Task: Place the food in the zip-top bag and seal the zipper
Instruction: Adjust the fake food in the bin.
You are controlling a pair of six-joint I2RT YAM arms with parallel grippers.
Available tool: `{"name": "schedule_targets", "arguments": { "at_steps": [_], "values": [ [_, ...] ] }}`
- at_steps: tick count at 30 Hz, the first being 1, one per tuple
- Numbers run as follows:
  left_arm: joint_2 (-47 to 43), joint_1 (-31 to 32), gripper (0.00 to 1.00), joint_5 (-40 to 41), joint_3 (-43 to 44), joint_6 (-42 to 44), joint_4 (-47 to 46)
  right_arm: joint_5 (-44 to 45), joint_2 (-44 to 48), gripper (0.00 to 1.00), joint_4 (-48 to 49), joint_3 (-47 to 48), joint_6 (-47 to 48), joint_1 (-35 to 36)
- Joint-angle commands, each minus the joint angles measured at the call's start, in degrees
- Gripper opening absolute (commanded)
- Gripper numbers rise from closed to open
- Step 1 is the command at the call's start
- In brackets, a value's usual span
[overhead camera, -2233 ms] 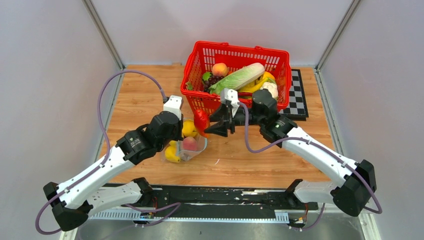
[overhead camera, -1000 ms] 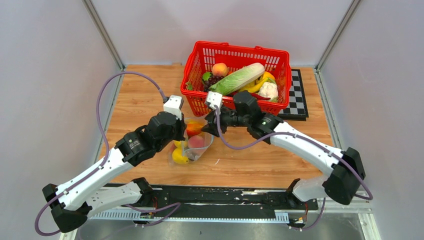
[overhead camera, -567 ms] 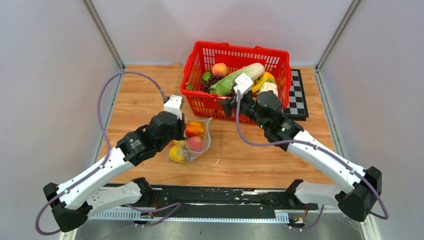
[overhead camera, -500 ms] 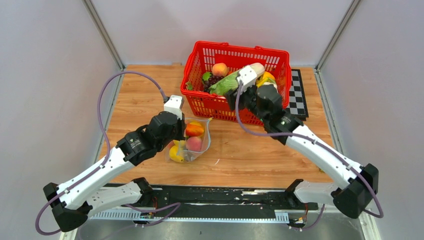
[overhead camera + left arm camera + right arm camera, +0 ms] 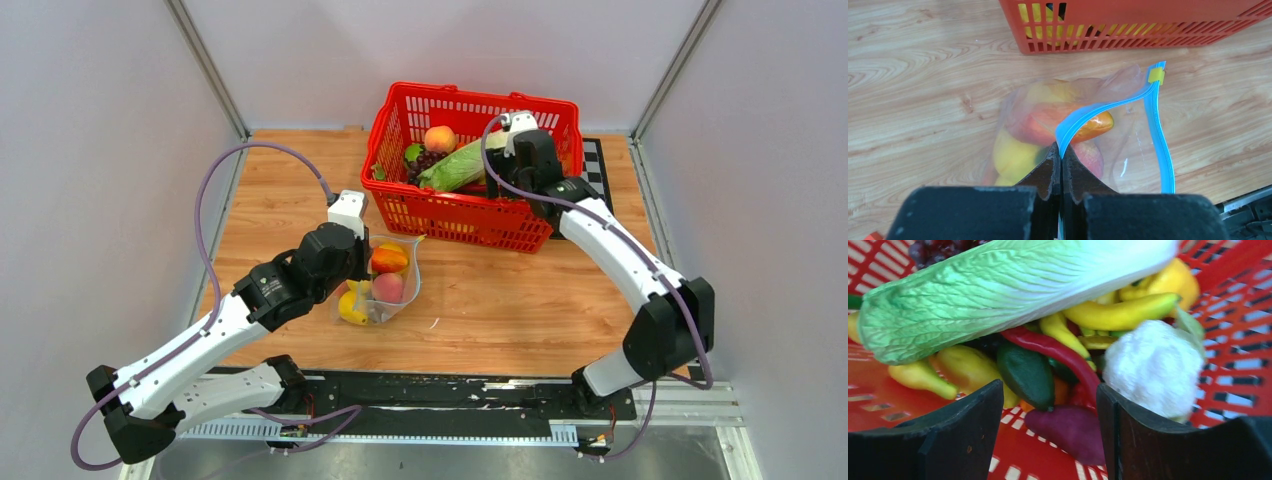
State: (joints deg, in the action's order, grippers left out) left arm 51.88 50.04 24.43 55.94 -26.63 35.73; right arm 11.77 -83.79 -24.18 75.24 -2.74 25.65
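Top external view: both arms reach across a wooden table (image 5: 280, 190), the left one toward a zip-top bag (image 5: 398, 292) and the right one into a red basket (image 5: 455, 215). Left wrist view: the left gripper (image 5: 1062, 161) is clamped shut, its two black fingers pressed together on the near end of the zipper (image 5: 1159, 140). This light blue strip rises from the fingertips and loops away ahead and to the right, passing a small yellow slider (image 5: 1156, 75) at its far corner. The bag's mouth stands open just ahead of the fingertips. Inside the bag, directly ahead of the pinch, lie an orange piece (image 5: 1094, 125) and a peach (image 5: 1090, 156) nearer the fingers, with a yellow fruit (image 5: 1012, 156) to the left of them. The basket's front wall lies farther ahead of this gripper, just beyond the bag. Right wrist view: the right gripper (image 5: 1048, 397) stands open, fingers well apart and holding nothing, poised above the basket's contents. Between and beyond its fingers lie a red chilli (image 5: 1058, 352), a dark green pepper (image 5: 1025, 372) and a purple piece (image 5: 1068, 427). A white cauliflower (image 5: 1153, 365) sits just ahead of the right finger, and a long green-white cabbage (image 5: 998, 290) spans the pile farther ahead. Whether either finger touches an item cannot be told.
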Motion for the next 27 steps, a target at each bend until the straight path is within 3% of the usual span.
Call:
{"name": "schedule_targets", "arguments": {
  "at_steps": [1, 6, 10, 13, 19, 22, 27],
  "values": [
    [-0.4, -0.2, 0.0, 1.2, 0.4, 0.3, -1.7, -14.5, -4.6, 0.67, -8.8, 4.7, 0.7, 0.2],
    [-0.3, -0.2, 0.0, 1.4, 0.3, 0.4, -1.9, -25.9, -6.5, 0.65, -7.4, 5.5, 2.3, 4.8],
    [0.0, -0.2, 0.0, 1.1, 0.5, 0.4, -1.9, -28.2, -8.5, 0.64, -7.8, 7.7, 2.5, 6.5],
    [-0.2, -0.2, 0.0, 1.1, 0.3, 0.5, -1.8, -21.0, -8.8, 0.65, -8.4, 9.1, 2.5, 6.5],
    [-0.5, -0.2, 0.0, 1.0, -0.3, 0.3, -2.1, 2.6, -5.9, 0.7, -6.4, 10.6, 1.6, 5.2],
    [-0.2, -0.2, 0.0, 0.7, -0.1, 0.4, -2.2, 3.5, -4.6, 0.71, -5.5, 10.4, 0.0, 1.3],
    [-0.7, -0.2, 0.0, 1.1, -0.3, 0.5, -1.9, 0.9, -7.4, 0.71, -12.1, 13.5, 0.1, -5.0]
  ]
}}
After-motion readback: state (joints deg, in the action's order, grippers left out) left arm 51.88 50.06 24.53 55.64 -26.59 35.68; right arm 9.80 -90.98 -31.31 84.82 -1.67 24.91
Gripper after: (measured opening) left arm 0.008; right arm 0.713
